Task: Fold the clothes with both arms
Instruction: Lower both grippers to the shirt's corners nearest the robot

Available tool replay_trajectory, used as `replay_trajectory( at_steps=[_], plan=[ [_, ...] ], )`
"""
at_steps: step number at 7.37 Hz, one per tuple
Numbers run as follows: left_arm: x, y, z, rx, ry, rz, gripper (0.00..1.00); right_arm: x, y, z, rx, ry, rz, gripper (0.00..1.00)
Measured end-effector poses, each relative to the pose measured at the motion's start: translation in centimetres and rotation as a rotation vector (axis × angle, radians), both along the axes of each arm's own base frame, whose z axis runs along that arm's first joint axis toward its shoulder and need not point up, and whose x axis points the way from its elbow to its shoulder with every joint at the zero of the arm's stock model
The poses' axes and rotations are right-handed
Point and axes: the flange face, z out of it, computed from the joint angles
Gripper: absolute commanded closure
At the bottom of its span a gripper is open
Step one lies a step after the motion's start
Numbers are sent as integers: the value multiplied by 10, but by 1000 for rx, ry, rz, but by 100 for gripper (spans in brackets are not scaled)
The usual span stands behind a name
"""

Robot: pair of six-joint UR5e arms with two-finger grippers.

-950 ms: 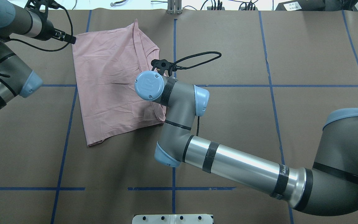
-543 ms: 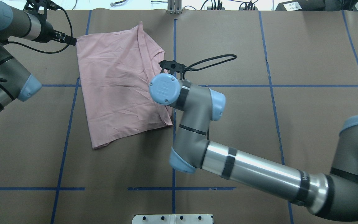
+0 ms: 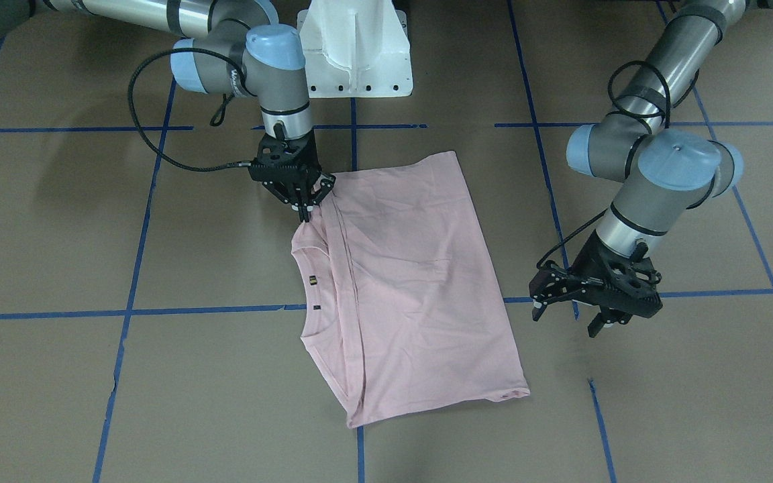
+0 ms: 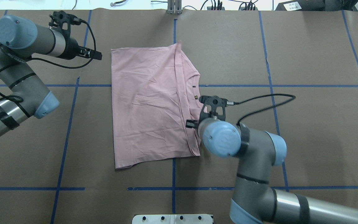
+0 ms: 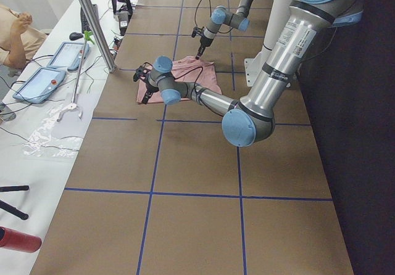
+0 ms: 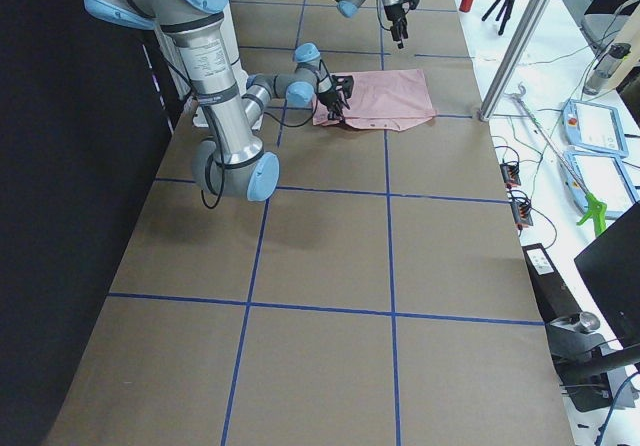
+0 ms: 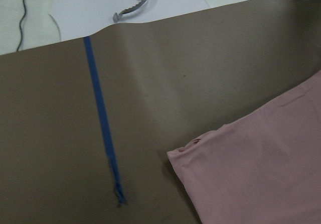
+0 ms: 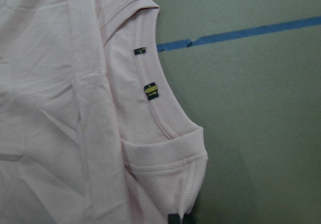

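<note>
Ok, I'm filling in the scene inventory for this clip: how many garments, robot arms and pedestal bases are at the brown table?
pink T-shirt: 1
robot arms: 2, the left arm and the right arm
white pedestal base: 1
Total: 4

A hemmed corner of the pale pink T-shirt (image 7: 261, 174) lay flat on the brown paper-covered table (image 7: 200, 58), near a blue tape line (image 7: 103, 128).
</note>
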Motion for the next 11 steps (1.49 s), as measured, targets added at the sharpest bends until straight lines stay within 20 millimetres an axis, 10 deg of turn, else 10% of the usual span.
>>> replay_trajectory(
  at_steps=[1, 2, 6, 9, 11],
  plan=[
    [9, 9, -8, -15, 23, 5, 0, 8, 25, 12, 25, 13, -1, 100],
    [17, 15, -13, -29, 40, 8, 0, 16, 42, 23, 38, 25, -6, 1],
    [31, 75, -43, -91, 144, 55, 0, 54, 74, 41, 79, 24, -16, 0],
    [66, 190, -78, -301, 214, 23, 2, 89, 91, 45, 87, -81, -36, 0],
    [101, 268, -97, -483, 217, -48, 30, 98, 95, 48, 83, -133, -53, 0]
  ],
)
